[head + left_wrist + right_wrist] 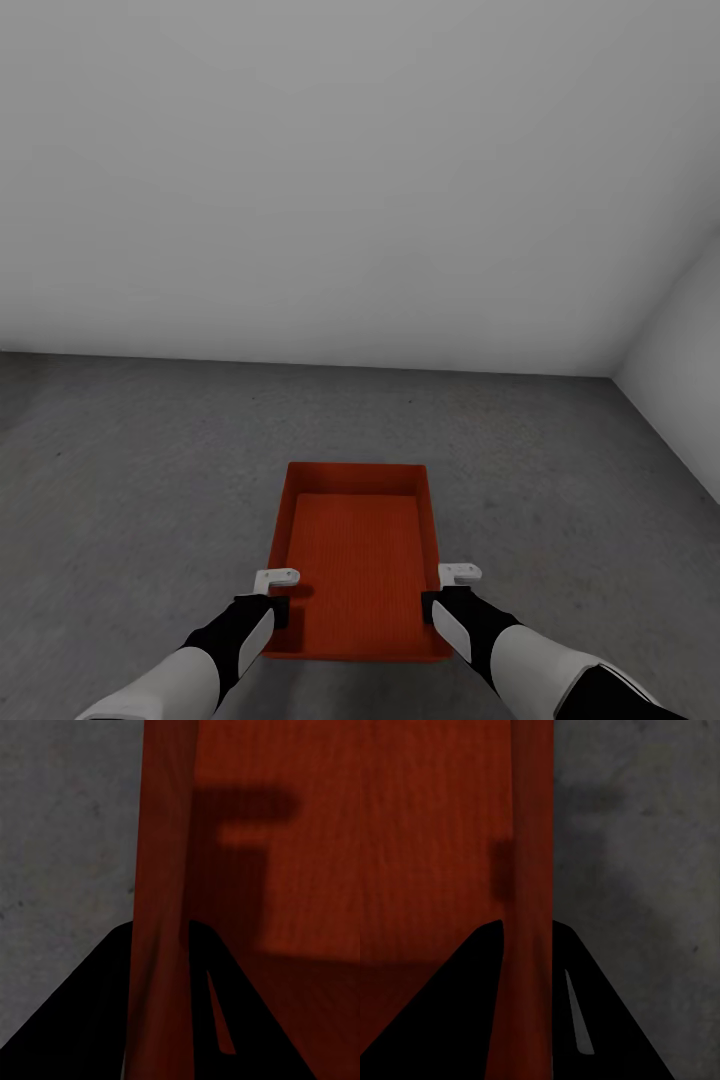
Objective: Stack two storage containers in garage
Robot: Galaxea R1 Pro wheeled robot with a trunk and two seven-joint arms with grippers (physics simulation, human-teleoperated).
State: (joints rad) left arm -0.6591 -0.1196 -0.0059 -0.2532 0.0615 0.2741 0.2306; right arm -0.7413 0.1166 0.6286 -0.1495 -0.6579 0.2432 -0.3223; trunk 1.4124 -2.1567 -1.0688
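one storage container is in sight, with two grippers on it, one to each long side. it bears no brand, label or writing that can be read. it is an orange-red rectangular plastic bin with no lid, plain walls that taper down to a finely ribbed bottom, and nothing inside. in the head view it sits in the lower middle of the frame, long axis running away from the camera, over the rough, mottled dark grey floor of the garage; whether it touches the floor or is held just above it cannot be told. pale grey walls fill the upper half of the frame, meeting in a corner at the right.

the left gripper is at the bin's left rim and the right gripper at its right rim, both near the end closest to the camera. in the left wrist view the black fingers stand one on each side of the wall, clamped on it; the right wrist view shows the right fingers clamped the same way on the opposite wall.
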